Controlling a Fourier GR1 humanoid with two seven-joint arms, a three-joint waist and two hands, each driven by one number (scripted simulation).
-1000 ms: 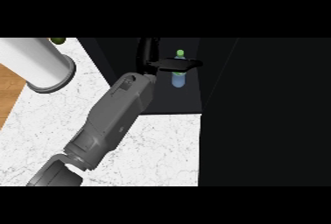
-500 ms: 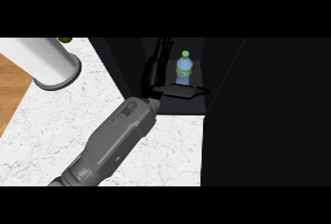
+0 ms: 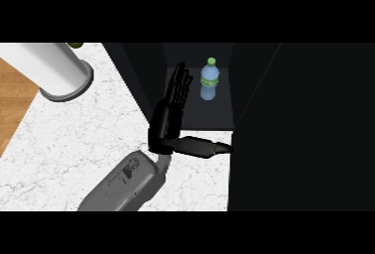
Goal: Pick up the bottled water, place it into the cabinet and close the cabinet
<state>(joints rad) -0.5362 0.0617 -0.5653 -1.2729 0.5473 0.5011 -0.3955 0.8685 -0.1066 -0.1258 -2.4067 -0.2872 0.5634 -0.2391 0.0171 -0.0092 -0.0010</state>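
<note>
The bottled water (image 3: 210, 84), clear blue with a green cap, stands upright on the dark floor of the open cabinet (image 3: 198, 116). My left hand (image 3: 170, 111) is open just to its left, fingers straight and pointing into the cabinet, with a narrow gap to the bottle. Its thumb sticks out to the right toward the edge of the dark cabinet door (image 3: 300, 129). The grey forearm (image 3: 128, 181) comes in from the lower edge. My right hand does not show.
A white cylinder (image 3: 47, 67) on a grey base stands at the back left of the marble counter (image 3: 66, 144). A wooden surface (image 3: 13, 99) borders the counter on the left. The dark door fills the view's right side.
One second ago my left hand was against the bottle. It has since let go and straightened its fingers, and the forearm has drawn back toward the lower edge. The bottle stands free.
</note>
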